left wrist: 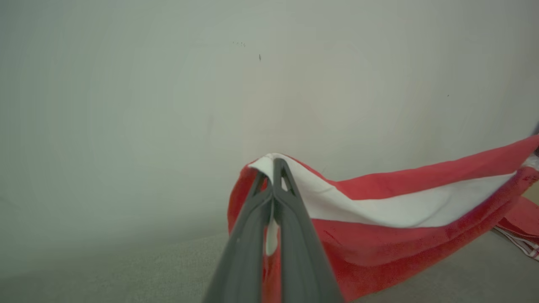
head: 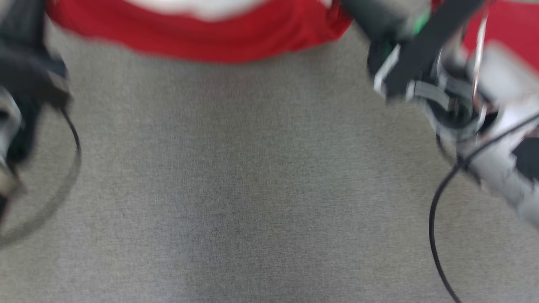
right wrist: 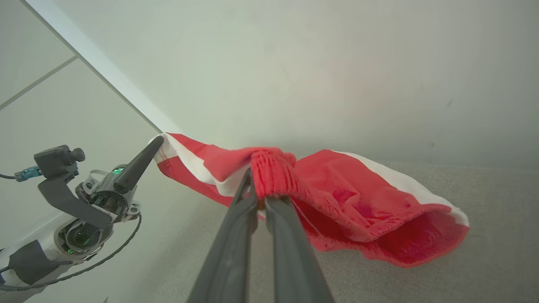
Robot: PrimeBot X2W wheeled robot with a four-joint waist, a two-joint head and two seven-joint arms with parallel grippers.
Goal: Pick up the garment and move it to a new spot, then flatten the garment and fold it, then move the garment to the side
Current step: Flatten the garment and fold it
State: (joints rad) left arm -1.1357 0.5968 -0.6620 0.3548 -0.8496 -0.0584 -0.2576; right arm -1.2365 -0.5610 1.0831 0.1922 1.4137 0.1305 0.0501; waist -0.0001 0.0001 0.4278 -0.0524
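Observation:
The garment is red with a white stripe and hangs blurred across the top of the head view. My left gripper is shut on a white-edged corner of the garment, lifting it off the grey surface. My right gripper is shut on a bunched red ribbed edge of the garment. The cloth stretches between the two grippers and sags in the air above the surface. In the right wrist view the left gripper pinches the far corner.
A grey fabric surface spreads below the garment. My left arm and right arm stand at the sides, with black cables looping down. A pale wall rises behind the surface.

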